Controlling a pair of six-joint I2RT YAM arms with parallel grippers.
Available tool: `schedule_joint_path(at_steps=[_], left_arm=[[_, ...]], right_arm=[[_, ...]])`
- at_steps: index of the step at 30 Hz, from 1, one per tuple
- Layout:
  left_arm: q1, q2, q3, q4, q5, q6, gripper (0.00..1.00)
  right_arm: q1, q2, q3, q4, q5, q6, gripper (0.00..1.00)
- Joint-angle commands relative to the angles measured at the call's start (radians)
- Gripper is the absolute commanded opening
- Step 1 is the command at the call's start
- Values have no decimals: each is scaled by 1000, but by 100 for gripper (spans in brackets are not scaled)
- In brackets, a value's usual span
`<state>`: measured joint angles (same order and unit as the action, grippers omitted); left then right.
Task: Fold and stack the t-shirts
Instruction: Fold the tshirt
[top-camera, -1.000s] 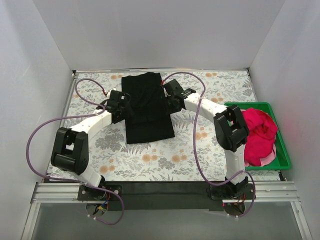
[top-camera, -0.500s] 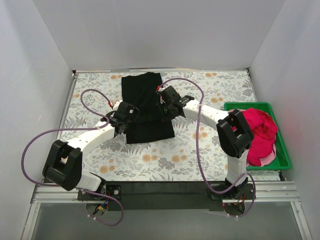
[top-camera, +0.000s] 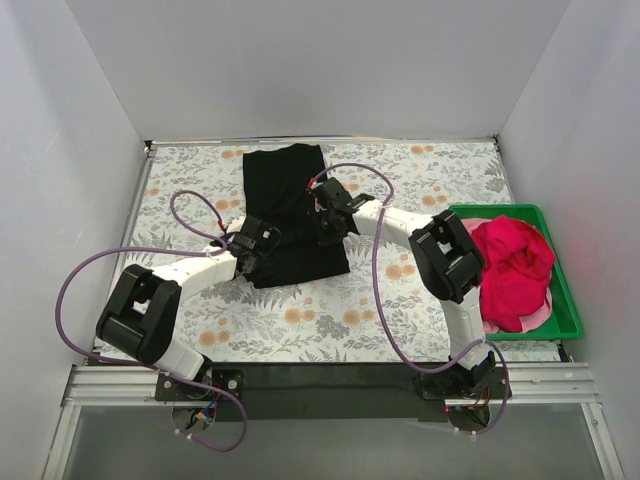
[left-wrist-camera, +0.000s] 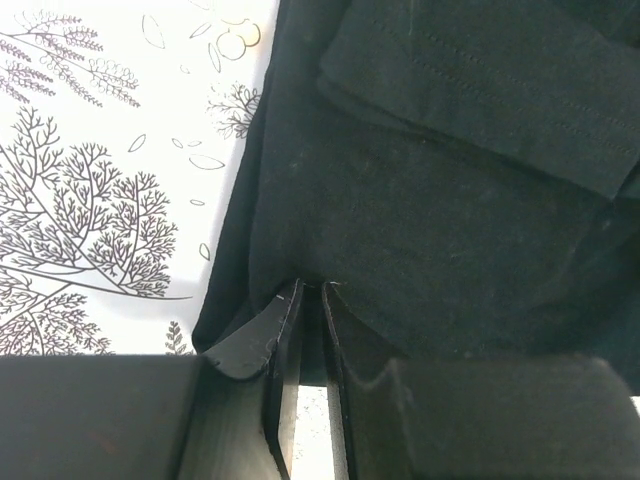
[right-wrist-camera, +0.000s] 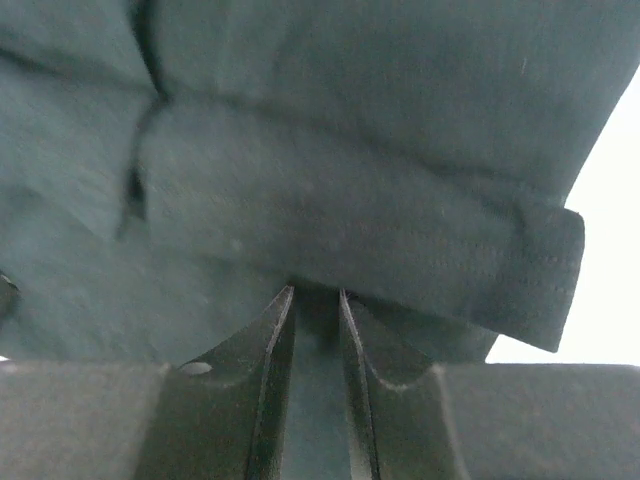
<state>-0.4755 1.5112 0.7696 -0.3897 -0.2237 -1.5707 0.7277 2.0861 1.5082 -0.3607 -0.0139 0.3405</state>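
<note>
soft black t-shirt (top-camera: 290, 200), folded oblong; left hand (left-wrist-camera: 312, 290) and right hand (right-wrist-camera: 317, 292), nearly closed, each pinch its edge. crumpled red t-shirt (top-camera: 515, 270) sits partly hidden behind the right arm (top-camera: 452, 262).

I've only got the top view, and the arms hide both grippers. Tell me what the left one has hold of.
Observer: In the left wrist view, the left gripper is closed on the black shirt, pinching it just in from the shirt's side edge.
Operator: Now give me the right one.
Observer: In the right wrist view, the right gripper is closed too. Black cloth fills the gap between its fingers, and a stitched hem lies folded over just to its right.
</note>
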Motion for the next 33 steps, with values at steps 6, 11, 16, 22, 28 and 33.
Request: schedule_joint_path(at_steps=[6,11,16,22,28,33], left_arm=[[3,15,-64,0,-23,-3,15],[3,1,-70,-12,-17,5,15],[3,-22,-41,-32,-16,3,16],[3,-49,65,-78,-23,3,20],[37,-23,168,-48,-23,66,22],[55,96,246,-41,-6,95,22]], right_arm=[[-43,92,191,42,9,-20,27],[-82,170,335,42,9,-47,29],[-112,154,409,40,9,-70,33],[-123,-6,307,43,2,-110,39],[-145,-188,86,58,-55,-83,39],[-146,-284,-92,92,-78,-57,39]])
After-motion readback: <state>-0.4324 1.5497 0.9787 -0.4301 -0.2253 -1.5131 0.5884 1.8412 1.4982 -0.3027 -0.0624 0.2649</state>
